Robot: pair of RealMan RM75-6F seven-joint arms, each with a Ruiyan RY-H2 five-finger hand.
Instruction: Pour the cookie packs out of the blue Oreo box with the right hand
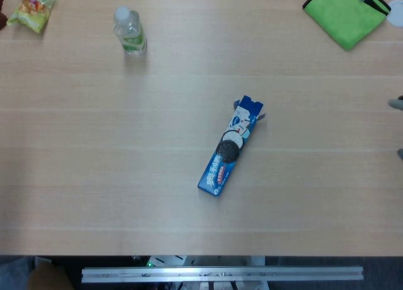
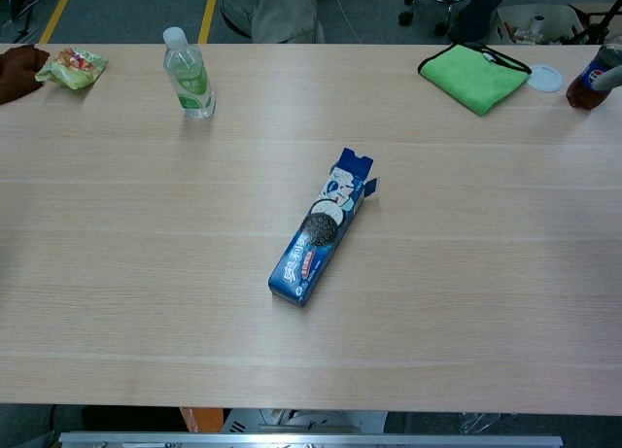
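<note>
The blue Oreo box [image 1: 229, 145] lies flat on the table's middle, slanted, with its opened flap end pointing to the far right; the chest view shows the box [image 2: 321, 229] the same way. No cookie packs show outside it. Only grey fingertips of my right hand [image 1: 396, 104] poke in at the right edge of the head view, spread apart with nothing between them and well to the right of the box. In the chest view one tip of that hand [image 2: 608, 77] shows at the far right. My left hand is out of sight.
A water bottle [image 2: 190, 74] stands at the far left, with a green snack pack [image 2: 73, 65] beyond it. At the far right lie a green cloth [image 2: 473, 75], a white lid [image 2: 545, 77] and a cola bottle [image 2: 588, 84].
</note>
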